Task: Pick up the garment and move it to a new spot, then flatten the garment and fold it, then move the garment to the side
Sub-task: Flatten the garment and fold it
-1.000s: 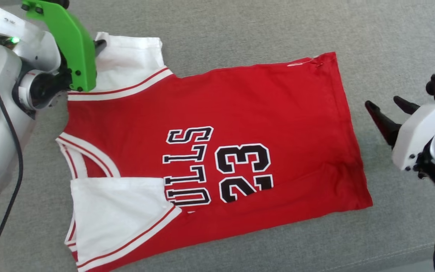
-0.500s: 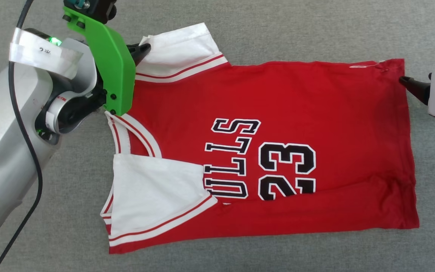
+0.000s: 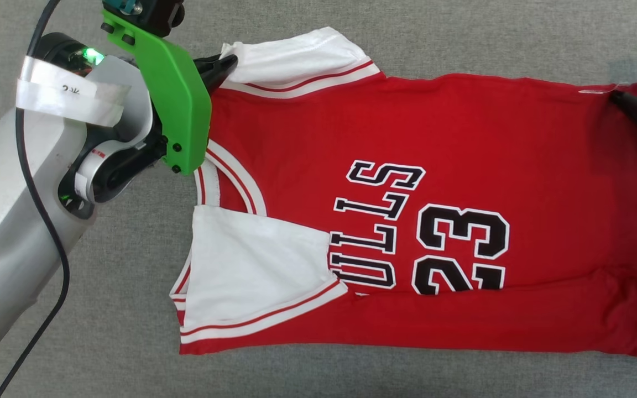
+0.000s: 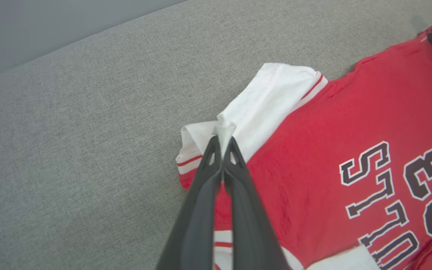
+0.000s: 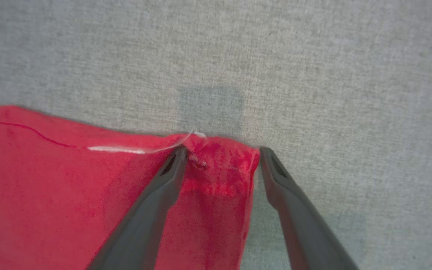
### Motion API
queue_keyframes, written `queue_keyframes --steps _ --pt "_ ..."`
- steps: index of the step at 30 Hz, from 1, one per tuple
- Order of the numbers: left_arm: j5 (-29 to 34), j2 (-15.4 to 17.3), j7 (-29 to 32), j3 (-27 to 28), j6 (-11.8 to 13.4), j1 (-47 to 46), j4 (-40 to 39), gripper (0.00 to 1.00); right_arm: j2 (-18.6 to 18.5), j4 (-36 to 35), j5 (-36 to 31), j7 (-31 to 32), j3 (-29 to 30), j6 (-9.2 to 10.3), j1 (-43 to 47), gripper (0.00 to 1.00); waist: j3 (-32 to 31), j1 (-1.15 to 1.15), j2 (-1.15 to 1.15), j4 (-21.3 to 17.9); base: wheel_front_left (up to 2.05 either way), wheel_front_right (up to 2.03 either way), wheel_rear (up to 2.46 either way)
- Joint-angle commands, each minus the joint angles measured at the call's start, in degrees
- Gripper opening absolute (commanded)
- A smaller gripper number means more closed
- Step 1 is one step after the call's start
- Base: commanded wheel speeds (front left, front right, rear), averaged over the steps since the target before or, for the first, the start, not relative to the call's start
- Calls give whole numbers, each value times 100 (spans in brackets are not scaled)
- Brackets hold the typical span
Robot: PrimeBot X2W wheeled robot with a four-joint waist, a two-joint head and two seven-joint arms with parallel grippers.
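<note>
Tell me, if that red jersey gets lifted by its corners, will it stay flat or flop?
Probably flop: the jersey bunches into a thin pleat where the left hand pinches its sleeve. It would likely sag between grips, since the lower edge lies folded over. Pushed, it would probably rumple rather than slide on the coarse grey fabric.

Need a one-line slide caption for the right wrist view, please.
Right gripper, jaws open, straddling the corner of the red shirt on the grey fabric surface.
</note>
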State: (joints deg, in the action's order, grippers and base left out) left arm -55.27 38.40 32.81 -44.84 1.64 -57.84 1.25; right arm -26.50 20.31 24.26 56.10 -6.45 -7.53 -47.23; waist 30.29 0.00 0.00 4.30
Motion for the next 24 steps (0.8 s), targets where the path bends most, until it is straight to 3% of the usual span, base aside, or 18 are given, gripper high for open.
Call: queue_keyframes --steps 1,2,3,4,5,24 --pt "63 -12 -45 -14 -47 25 6 0 67 138 -28 -19 -173 4 97 100 43 0 0 55 0 0 0" --pt "60 -15 -61 -18 -64 30 20 0 48 161 -12 -15 -250 4 134 100 38 0 0 61 0 0 0" --pt "57 -16 -77 -18 -75 37 37 0 42 183 19 -21 -288 4 162 52 31 0 0 63 0 0 0" --pt "56 -14 -112 -8 -80 49 69 0 41 206 54 -48 -323 4 193 13 15 0 0 64 0 0 0" --pt "61 -12 -149 3 -75 61 104 0 39 225 84 -79 -347 4 213 0 -4 0 0 63 0 0 0" --pt "-92 -40 -1144 110 -38 1031 818 0 -215 254 823 -2150 -162 4 1027 0 -1134 0 0 -18 0 0 0"
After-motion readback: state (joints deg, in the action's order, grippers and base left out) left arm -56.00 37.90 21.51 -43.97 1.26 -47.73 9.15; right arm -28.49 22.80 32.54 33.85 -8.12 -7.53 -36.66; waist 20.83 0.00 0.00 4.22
